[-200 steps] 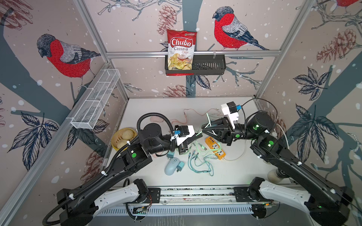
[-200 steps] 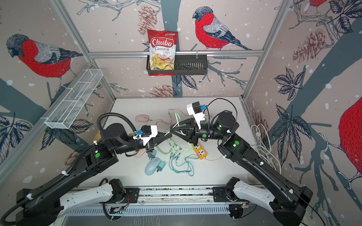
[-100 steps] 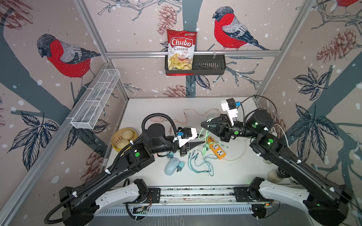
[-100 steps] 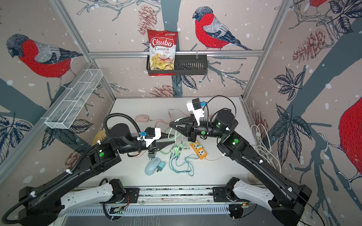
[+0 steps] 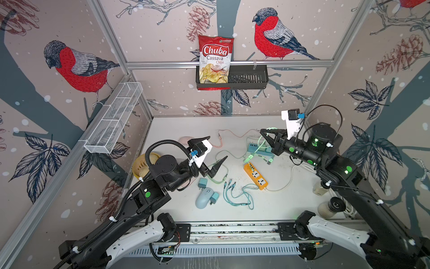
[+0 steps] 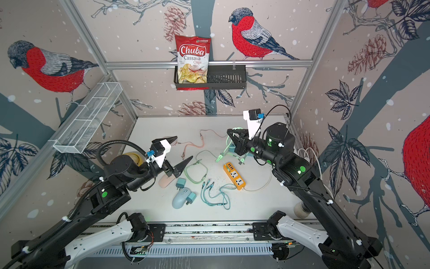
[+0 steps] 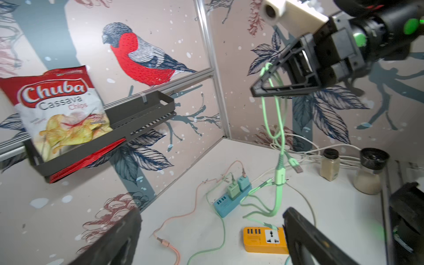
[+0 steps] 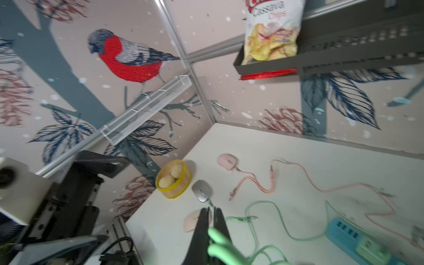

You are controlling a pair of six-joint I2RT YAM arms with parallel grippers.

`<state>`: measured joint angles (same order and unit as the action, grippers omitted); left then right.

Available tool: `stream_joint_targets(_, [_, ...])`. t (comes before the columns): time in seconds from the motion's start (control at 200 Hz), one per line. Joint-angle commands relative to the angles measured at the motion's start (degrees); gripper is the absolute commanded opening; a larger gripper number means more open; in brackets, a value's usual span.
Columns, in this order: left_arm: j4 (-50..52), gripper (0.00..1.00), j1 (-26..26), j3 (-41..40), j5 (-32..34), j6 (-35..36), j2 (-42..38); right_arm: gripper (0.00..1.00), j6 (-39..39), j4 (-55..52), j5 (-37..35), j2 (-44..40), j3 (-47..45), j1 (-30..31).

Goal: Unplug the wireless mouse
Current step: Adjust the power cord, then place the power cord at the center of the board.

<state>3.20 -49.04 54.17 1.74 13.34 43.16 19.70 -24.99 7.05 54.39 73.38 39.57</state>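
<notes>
**Change.** Centre of a top view: left gripper [image 5: 218,147], clamped a second ago, now spread to full width and holding nothing. Up and to the right of it: right gripper [image 5: 261,131], pinched tight on the green cable [image 7: 280,176] and drawn back from mid-table, where both tips stood close a second ago. Cable partly raised, splitter and loose plugs dangling near the blue strip [image 7: 220,206].

**Judged meaning for the task.** A pull-apart just attempted and the left grip released. Unplugging possibly done, not confirmed.

**Right wrist view only.** Grey mouse [image 8: 202,190], lower centre of that frame, just beside the yellow basket [image 8: 176,191]. Dark-green plug at its nose; seated or free, cannot tell. Not visible in either top view, presumably under the left arm.

**Left wrist view only.** Full hanging run of the cable, from the pinch in the upper right of the frame down towards the orange strip [image 7: 254,238] at the lower edge.

**Top views only.** Blue mouse [image 5: 204,198], lower centre, with no cable visibly attached.
</notes>
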Motion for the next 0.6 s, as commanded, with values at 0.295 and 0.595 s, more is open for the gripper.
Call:
stream_joint_targets(0.295, [-9.71, 0.97, 3.42, -0.91, 3.69, -1.19, 2.66, 0.00, 5.42, -2.33, -22.02, -7.05, -20.64, -4.68])
stream_joint_targets(0.595, [-10.16, 0.97, 3.42, -2.68, 0.73, -2.03, 2.55, 0.00, 6.49, 3.12, -17.88, -7.24, -31.56, -13.34])
